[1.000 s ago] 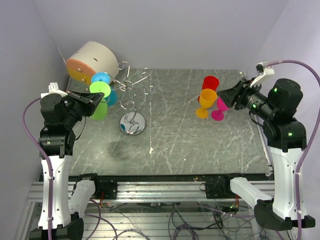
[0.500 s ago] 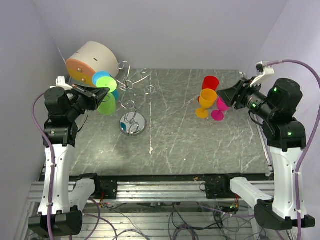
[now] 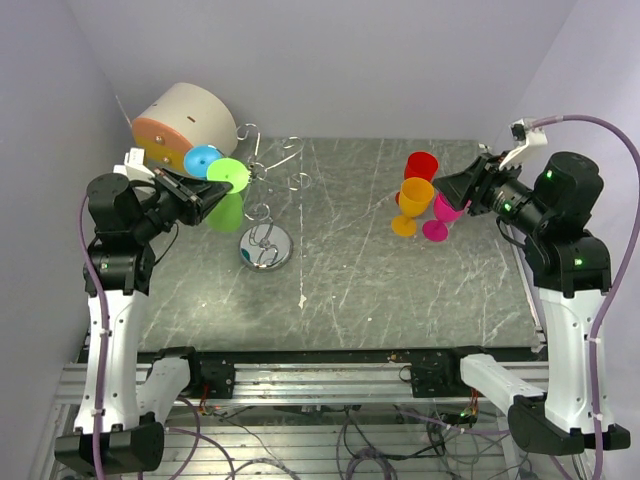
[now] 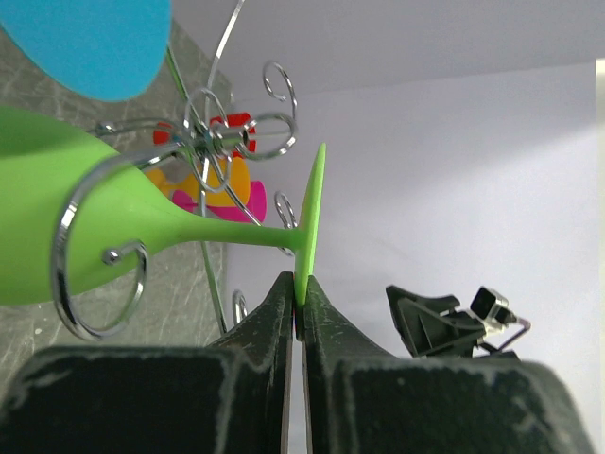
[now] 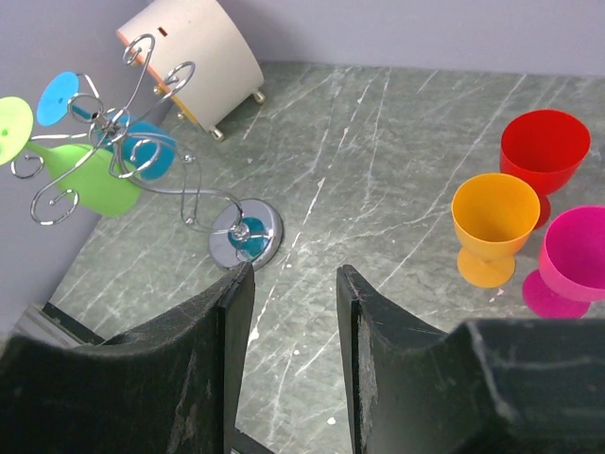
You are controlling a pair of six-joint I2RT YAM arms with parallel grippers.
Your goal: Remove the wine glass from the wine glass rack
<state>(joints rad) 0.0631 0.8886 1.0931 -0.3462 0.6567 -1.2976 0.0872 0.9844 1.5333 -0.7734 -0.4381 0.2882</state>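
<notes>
- The left gripper [image 4: 300,295] is closing almost fully on the thin rim of the green wine glass's [image 4: 57,227] foot, pinching it between both fingers.
- The green glass is upside down at those fingertips, stem upright, bowl pointing down to the table.
- A curled wire hook of the rack [image 3: 266,245] is crossing the green bowl where it narrows to the stem; I cannot tell whether the glass is hanging on it.
- A blue glass [image 4: 90,38] is sitting among the hooks just above and beyond the green one.
- A beige-and-orange drum [image 3: 185,125] is lying tipped behind the left gripper, near the back wall.
- The rack's shiny round base is standing on the grey table [image 3: 350,290], below and ahead of the left fingertips.
- An orange glass [image 5: 492,222], a red glass [image 5: 544,147] and a pink glass [image 5: 577,255] are standing upright close together, below the right gripper [image 5: 293,274].
- The right gripper is hanging partly open above the table, holding nothing.
</notes>
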